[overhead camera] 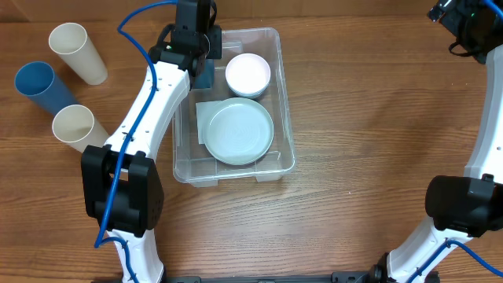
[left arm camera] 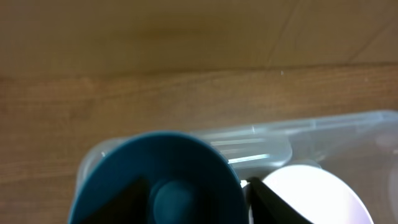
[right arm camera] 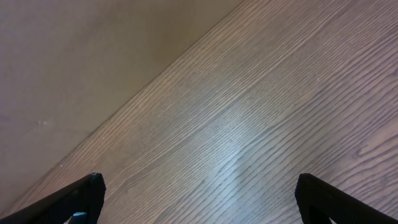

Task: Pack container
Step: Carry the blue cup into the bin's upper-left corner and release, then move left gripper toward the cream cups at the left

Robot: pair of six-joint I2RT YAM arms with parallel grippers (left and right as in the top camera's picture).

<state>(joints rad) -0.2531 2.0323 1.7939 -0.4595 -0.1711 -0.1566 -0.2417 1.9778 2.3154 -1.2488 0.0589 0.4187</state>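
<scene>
The clear plastic container (overhead camera: 286,118) stands at the table's middle, and its far rim shows in the left wrist view (left arm camera: 348,124). It holds a pale green plate (overhead camera: 238,130) and a white bowl (overhead camera: 247,73), which also shows in the left wrist view (left arm camera: 311,193). My left gripper (overhead camera: 201,69) is over the container's far left corner, half open at a dark blue cup (overhead camera: 204,80). The left wrist view looks into the cup's mouth (left arm camera: 168,162) between my fingers (left arm camera: 196,202). My right gripper (overhead camera: 464,20) is open and empty at the far right, over bare wood (right arm camera: 199,199).
Three more cups lie on the table left of the container: a cream cup (overhead camera: 77,51) at the back, a blue cup (overhead camera: 43,85) and another cream cup (overhead camera: 76,126). My left arm reaches along the container's left wall.
</scene>
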